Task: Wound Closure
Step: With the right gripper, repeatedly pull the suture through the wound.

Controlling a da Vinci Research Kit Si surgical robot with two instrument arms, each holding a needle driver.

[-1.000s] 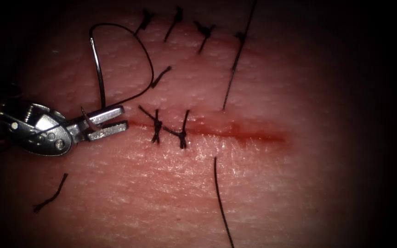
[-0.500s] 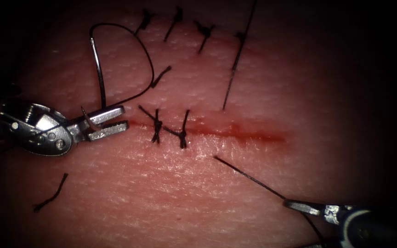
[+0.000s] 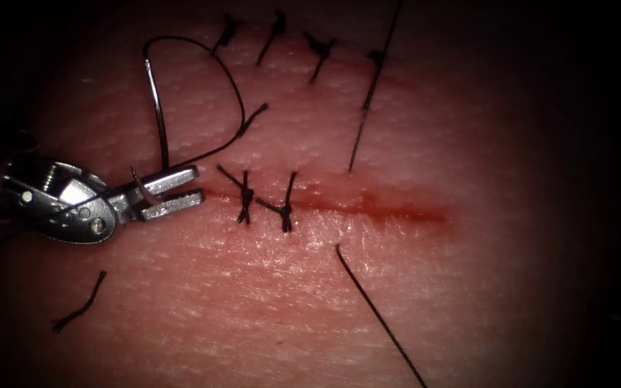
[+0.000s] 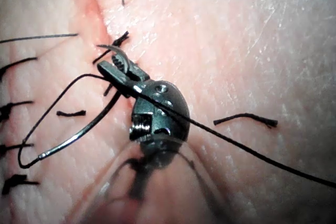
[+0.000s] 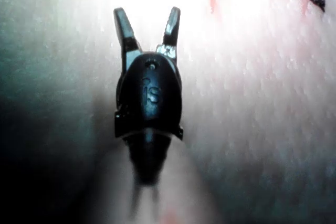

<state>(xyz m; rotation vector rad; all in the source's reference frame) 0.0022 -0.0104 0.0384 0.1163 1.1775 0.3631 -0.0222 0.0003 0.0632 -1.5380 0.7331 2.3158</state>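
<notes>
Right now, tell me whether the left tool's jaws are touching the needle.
Touching. In the left wrist view the left tool is clamped on the needle near its tip, the curve arching clear above the tissue.

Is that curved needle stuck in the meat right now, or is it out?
Out. The left tool grips the needle near its pointed end; its curve arcs free above the tissue, left of the cut.
</notes>
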